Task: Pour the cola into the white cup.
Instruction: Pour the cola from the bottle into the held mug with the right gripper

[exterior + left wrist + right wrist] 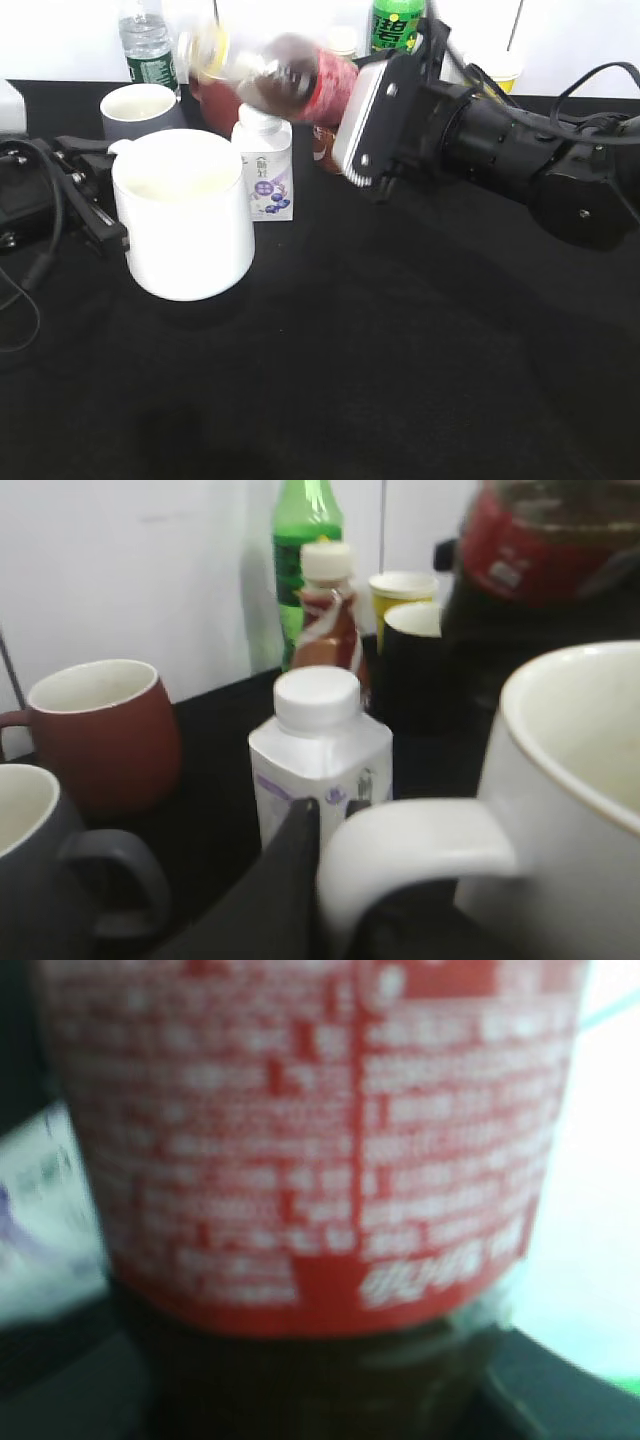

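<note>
The white cup (pixel 185 215) is held up over the black table at the left, and I see no liquid inside. My left gripper (pixel 100 215) is shut on its loop handle; in the left wrist view a dark finger (pixel 330 820) presses beside the handle of the cup (pixel 570 810). My right gripper (pixel 345 110) is shut on the cola (pixel 285 75). It holds the bottle tipped nearly level in the air behind the cup, yellow cap to the left and blurred. The red label of the cola (pixel 320 1130) fills the right wrist view. The cola also shows in the left wrist view (pixel 550 550).
A grey mug (pixel 140 110) and a dark red mug (pixel 100 730) stand behind the white cup. A small white bottle with a purple label (pixel 265 165) stands right beside it. Farther back are a green soda bottle (pixel 397 25), a water bottle (pixel 148 45), a yellow paper cup (pixel 400 590) and a small brown bottle (pixel 328 620).
</note>
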You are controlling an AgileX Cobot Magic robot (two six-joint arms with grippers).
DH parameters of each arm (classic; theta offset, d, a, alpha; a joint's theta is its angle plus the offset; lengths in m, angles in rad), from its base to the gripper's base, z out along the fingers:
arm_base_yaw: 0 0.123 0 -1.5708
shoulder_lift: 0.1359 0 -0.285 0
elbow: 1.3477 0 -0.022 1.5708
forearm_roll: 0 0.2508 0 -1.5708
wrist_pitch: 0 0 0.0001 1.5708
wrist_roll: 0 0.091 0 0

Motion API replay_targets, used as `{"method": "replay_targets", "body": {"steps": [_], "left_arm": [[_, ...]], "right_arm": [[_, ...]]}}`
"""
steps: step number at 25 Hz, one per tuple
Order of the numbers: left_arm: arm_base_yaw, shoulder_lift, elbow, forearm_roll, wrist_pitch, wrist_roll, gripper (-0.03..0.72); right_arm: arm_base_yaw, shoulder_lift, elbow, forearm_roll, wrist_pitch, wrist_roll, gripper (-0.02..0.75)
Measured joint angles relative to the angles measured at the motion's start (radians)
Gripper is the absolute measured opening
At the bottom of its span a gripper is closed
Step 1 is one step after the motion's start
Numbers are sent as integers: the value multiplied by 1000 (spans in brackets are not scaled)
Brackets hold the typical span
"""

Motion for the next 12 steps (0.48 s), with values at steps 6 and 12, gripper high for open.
{"method": "replay_targets", "body": {"steps": [6,12], "left_arm": [[0,0,0,2,86,10,41],[0,0,0,2,89,49,41]], "right_arm": [[0,0,0,60,0,-244,386],[0,0,0,73,-17,-429,385]]}}
